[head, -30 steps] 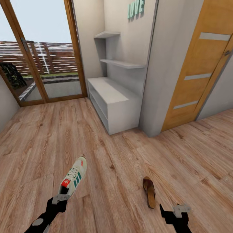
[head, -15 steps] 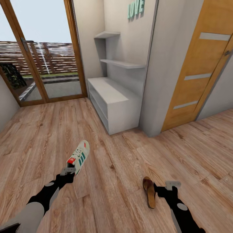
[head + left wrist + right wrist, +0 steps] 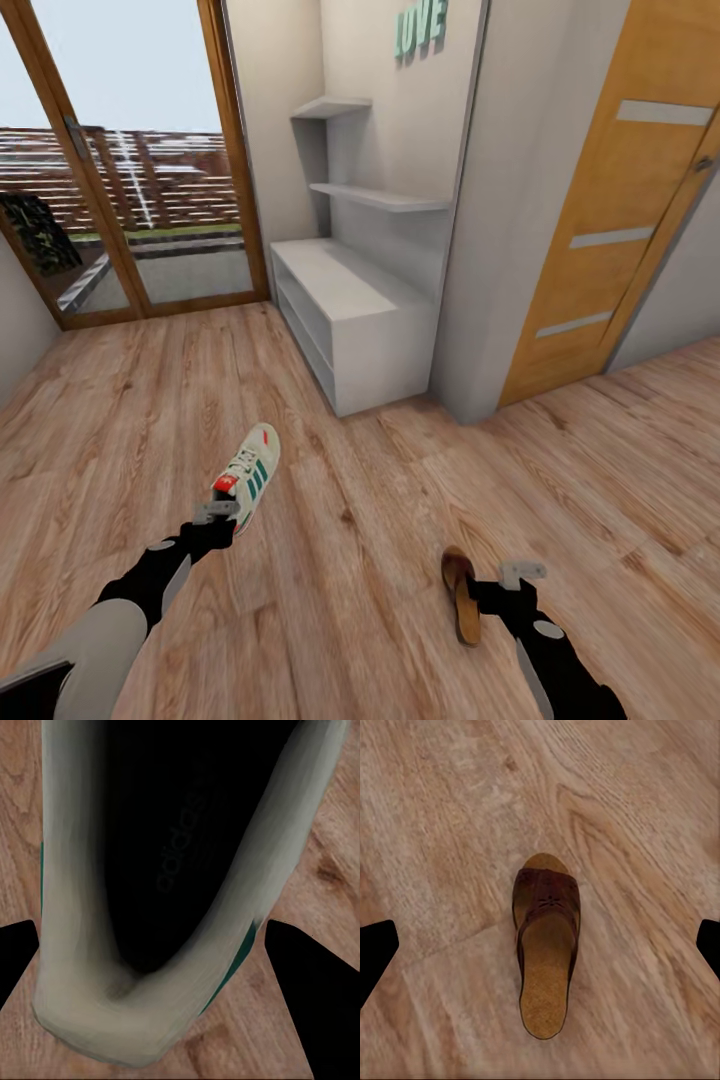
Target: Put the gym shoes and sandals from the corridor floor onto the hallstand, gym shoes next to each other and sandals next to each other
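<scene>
I hold one gym shoe (image 3: 249,476) in my left gripper (image 3: 215,512), clamped at the heel end — in the left wrist view the shoe's dark opening (image 3: 176,847) lies between my two fingers (image 3: 311,1009). In the head view the shoe sits left of centre, toe pointing toward the upper right, above the corridor floor (image 3: 350,500). One sandal (image 3: 462,592) lies flat on the planks at lower right of the head frame. My right gripper (image 3: 505,585) is just beside its right edge, jaws spread wide and holding nothing; in the right wrist view the sandal (image 3: 544,952) lies centred between the finger tips (image 3: 375,952), apart from both. The hallstand (image 3: 350,310) stands at upper centre against the wall. Glass doors (image 3: 130,160) sit upper left; a wooden door (image 3: 620,200) upper right.
</scene>
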`<state>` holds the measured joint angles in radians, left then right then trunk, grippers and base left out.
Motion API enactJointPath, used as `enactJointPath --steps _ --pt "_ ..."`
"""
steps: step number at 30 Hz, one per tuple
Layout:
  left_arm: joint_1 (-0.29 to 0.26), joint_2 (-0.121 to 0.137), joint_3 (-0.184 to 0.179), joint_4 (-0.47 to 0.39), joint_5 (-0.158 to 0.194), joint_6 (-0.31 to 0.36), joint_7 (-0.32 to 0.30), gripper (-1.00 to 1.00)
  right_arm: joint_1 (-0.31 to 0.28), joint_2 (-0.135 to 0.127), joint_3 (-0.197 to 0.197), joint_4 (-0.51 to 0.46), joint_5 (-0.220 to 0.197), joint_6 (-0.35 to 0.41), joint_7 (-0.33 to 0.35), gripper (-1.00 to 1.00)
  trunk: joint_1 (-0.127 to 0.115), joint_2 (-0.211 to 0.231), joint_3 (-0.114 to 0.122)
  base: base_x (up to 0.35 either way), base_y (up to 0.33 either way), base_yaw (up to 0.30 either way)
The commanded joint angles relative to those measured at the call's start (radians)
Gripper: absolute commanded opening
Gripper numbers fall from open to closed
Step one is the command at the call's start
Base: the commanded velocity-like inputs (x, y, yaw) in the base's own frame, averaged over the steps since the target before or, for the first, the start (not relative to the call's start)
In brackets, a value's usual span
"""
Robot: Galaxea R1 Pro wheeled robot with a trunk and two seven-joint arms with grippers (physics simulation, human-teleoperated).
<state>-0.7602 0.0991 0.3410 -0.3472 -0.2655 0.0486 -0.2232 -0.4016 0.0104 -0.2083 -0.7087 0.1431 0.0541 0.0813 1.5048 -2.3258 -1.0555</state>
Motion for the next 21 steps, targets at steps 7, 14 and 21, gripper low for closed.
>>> enactJointPath --steps 7,14,21 --pt "-0.001 -0.002 0.002 -0.029 -0.009 0.008 -0.009 -1.00 -0.002 -0.001 -0.005 0.076 0.012 -0.026 0.010 1.00 0.000 0.000 -0.001 0.101 0.000 0.000" --pt "-0.007 -0.019 -0.002 -0.068 -0.010 0.019 -0.020 -1.00 -0.002 -0.001 -0.007 0.074 0.012 -0.027 0.008 1.00 0.023 -0.042 -0.025 0.002 0.000 0.000" --pt "-0.006 -0.021 -0.002 -0.069 -0.011 0.020 -0.023 -1.00 -0.002 -0.002 -0.008 0.075 0.013 -0.026 0.007 1.00 0.050 -0.091 -0.057 0.000 0.000 0.000"
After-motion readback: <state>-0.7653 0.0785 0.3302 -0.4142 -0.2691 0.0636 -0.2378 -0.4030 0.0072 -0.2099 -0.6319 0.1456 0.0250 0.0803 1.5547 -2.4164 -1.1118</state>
